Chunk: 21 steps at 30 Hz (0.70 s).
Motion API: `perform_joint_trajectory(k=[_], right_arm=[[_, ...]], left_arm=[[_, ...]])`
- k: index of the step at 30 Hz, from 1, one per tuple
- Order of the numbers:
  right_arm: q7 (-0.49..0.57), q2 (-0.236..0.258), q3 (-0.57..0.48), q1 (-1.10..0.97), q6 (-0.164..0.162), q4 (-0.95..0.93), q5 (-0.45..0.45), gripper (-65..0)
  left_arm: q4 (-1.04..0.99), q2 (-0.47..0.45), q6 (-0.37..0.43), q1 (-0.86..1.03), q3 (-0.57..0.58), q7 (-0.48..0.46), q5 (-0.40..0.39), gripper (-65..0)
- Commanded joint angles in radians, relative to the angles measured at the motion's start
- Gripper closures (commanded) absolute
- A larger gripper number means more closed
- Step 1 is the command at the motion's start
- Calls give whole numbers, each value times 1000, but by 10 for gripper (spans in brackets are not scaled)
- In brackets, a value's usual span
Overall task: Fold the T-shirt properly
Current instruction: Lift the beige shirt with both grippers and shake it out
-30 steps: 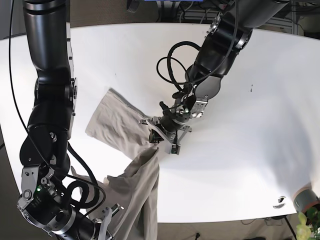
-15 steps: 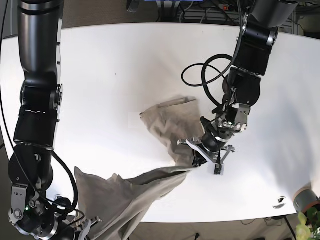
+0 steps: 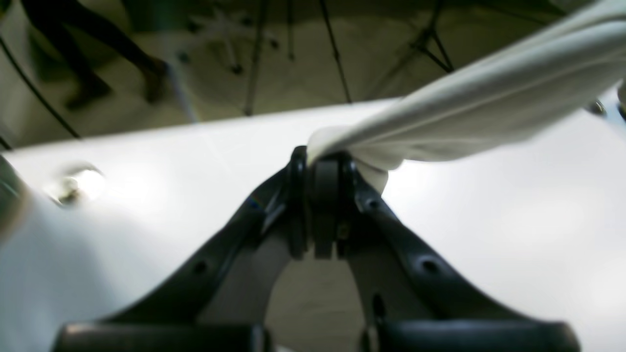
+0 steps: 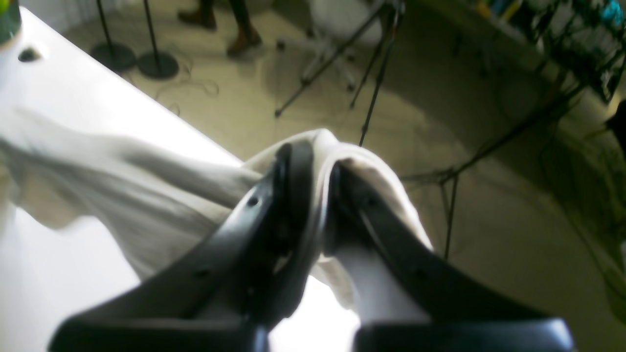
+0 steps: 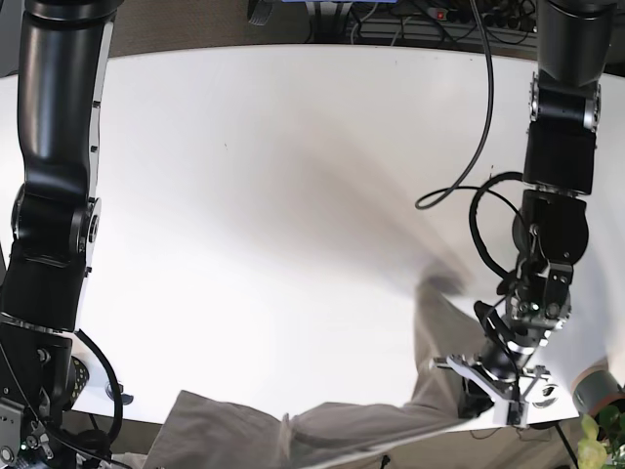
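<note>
The beige T-shirt (image 5: 322, 430) is stretched in a long band in the air between my grippers, above the table's near edge. My left gripper (image 5: 485, 393) is at the near right edge, shut on one end of the shirt. The left wrist view shows the fingers (image 3: 298, 171) pinched on a bunch of the T-shirt (image 3: 489, 93), which runs taut up to the right. My right gripper (image 4: 320, 168) is shut on a fold of the T-shirt (image 4: 146, 195) beyond the table's edge, above the floor. In the base view the right gripper is below the frame.
The white table (image 5: 293, 195) fills the base view. A small metal fitting (image 5: 544, 396) sits at the near right corner, with a grey cup (image 5: 598, 389) and a plant (image 5: 598, 442) just past it. Stands and tripod legs (image 4: 342, 49) are on the floor beyond the edge.
Both arms have pulled toward the near edge. The left gripper has moved right and nearer, lifting the shirt off the middle of the table toward the front edge, stretched between the grippers.
</note>
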Motion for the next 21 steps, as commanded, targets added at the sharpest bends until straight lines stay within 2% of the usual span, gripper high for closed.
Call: perform_joint_trajectory(k=[1,8,13,18,21], right_arm=[[33,7,6,65,-9,18,7,0],[31,12,12,31,-9,18,15,0],[31,38,15,-87,-9,19,18,0],[33,46,141,-259,-9,19,44,0],[33,56,178,-354,-9,19,47,0]], left_arm=[[21,-22,7,-79,-7,-32,3,0],[41,-25,7,-107,-7,20,1,0],[59,-21,7,14,-2,19,4,0],[104,-21,7,192,-5,17,7,0],[132,-21,7,283,-7,17,7,0]])
